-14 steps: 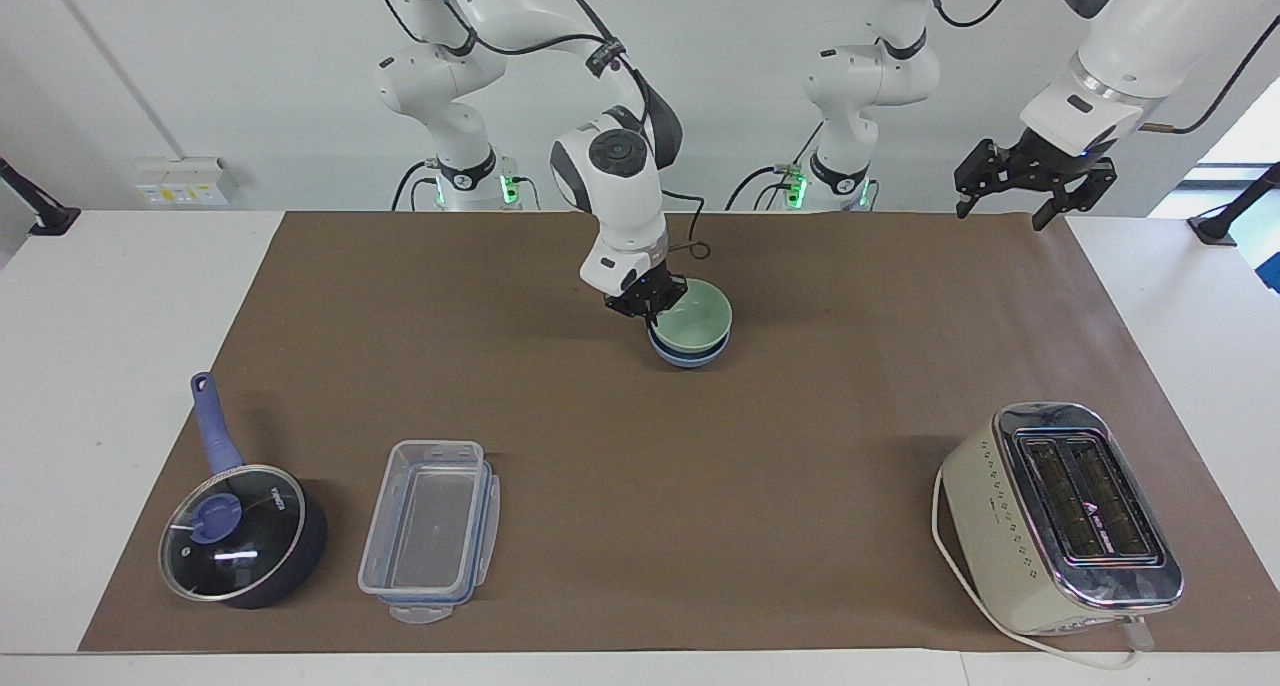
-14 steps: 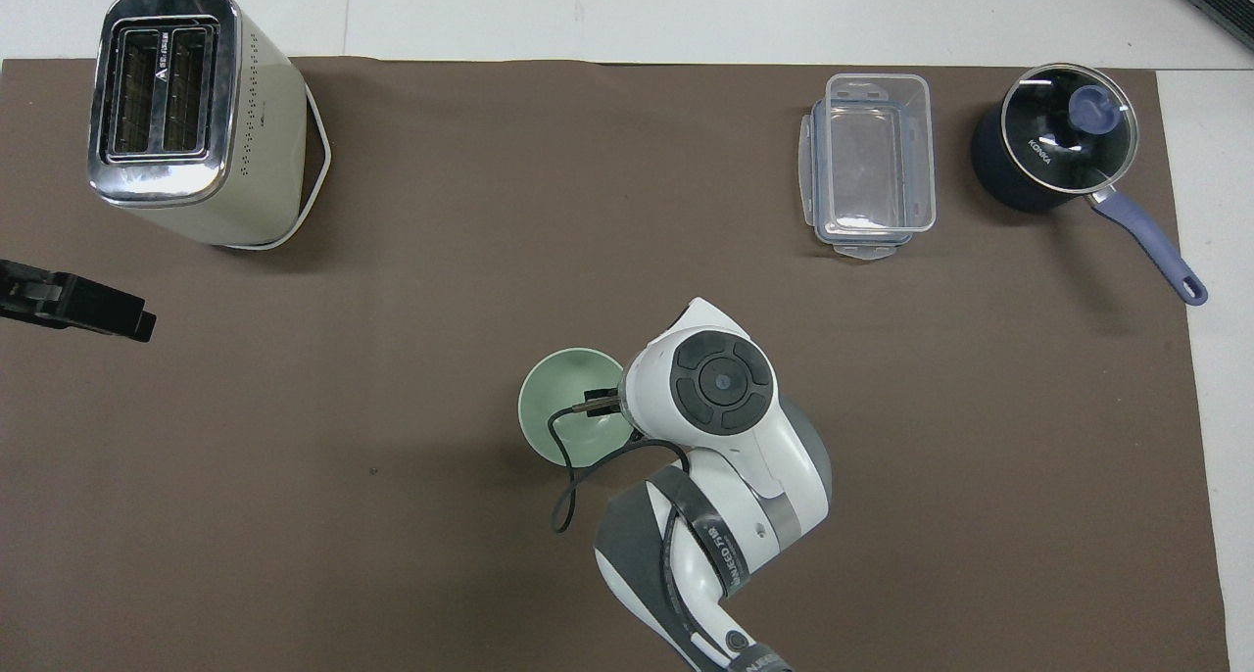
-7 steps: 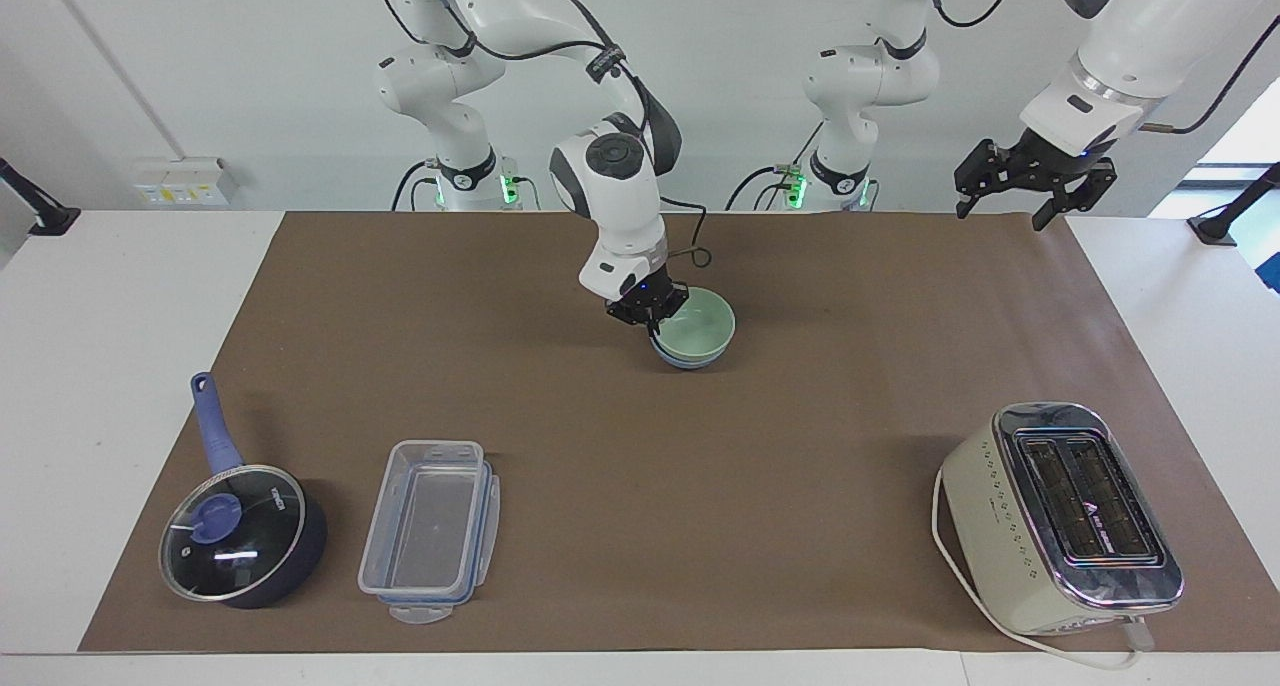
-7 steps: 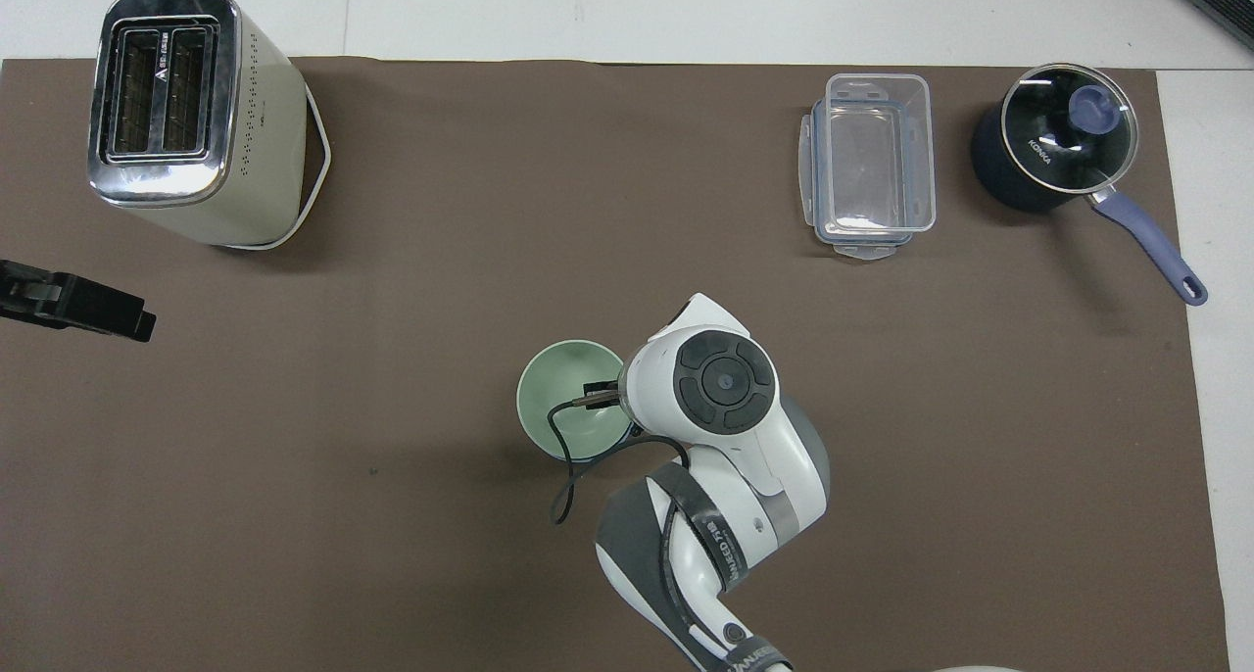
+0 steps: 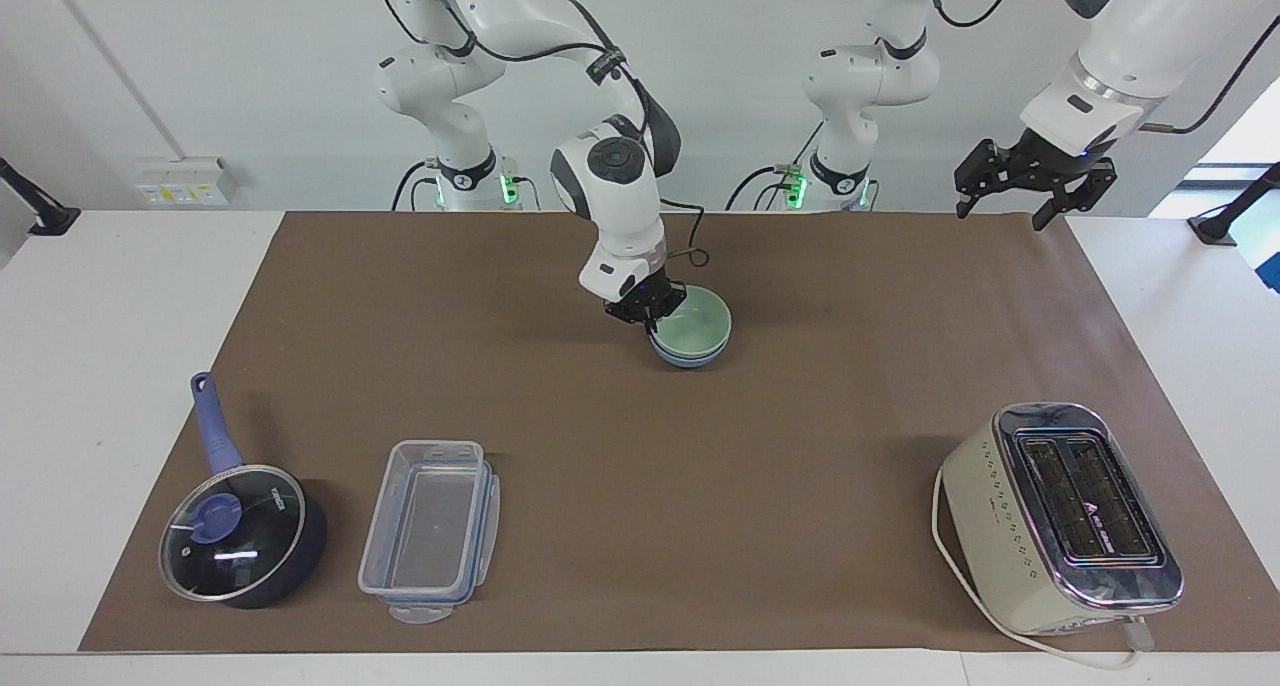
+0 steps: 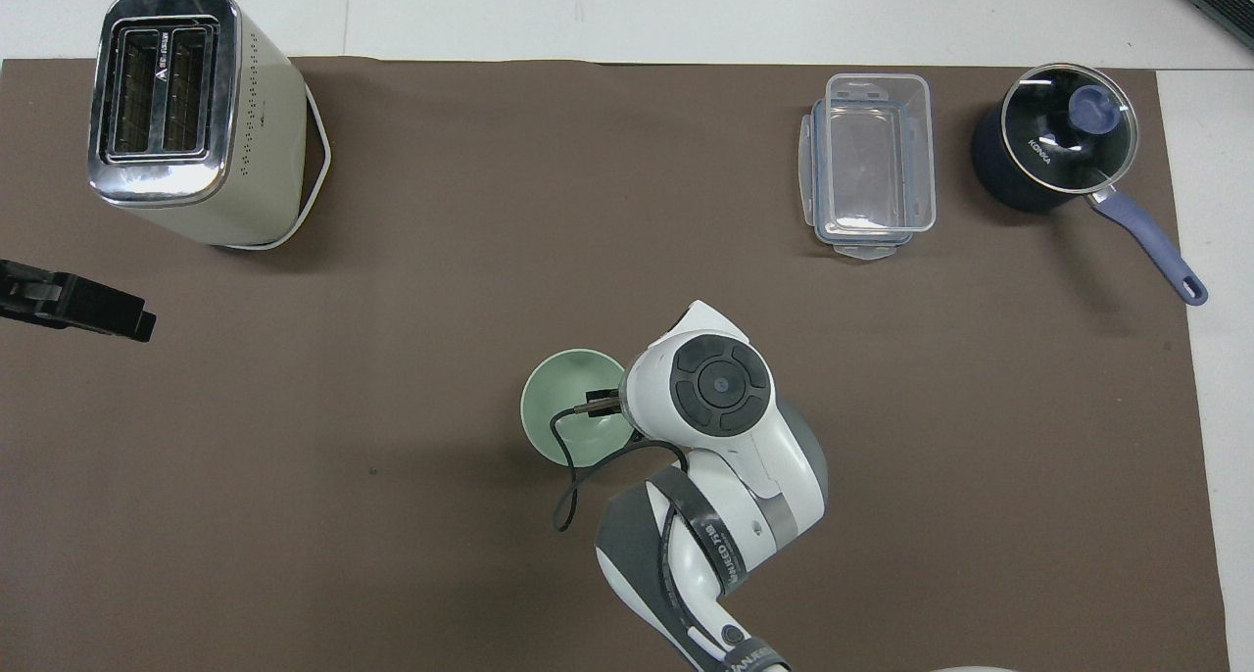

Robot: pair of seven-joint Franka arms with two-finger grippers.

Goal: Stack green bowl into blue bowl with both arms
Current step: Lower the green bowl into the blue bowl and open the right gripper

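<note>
The green bowl (image 5: 698, 324) sits nested in the blue bowl (image 5: 690, 357) in the middle of the brown mat. My right gripper (image 5: 653, 309) is shut on the green bowl's rim, on the side toward the right arm's end. In the overhead view the green bowl (image 6: 566, 398) covers the blue bowl, and the right arm's wrist hides the gripper. My left gripper (image 5: 1008, 204) waits open and empty, in the air over the mat's corner at the left arm's end; it also shows in the overhead view (image 6: 78, 302).
A cream toaster (image 5: 1060, 516) stands farther from the robots at the left arm's end. A clear plastic container (image 5: 430, 531) and a dark-blue saucepan with a glass lid (image 5: 235, 536) stand farther from the robots at the right arm's end.
My right gripper has barely moved and still holds the green bowl in the blue bowl. The left arm has not moved.
</note>
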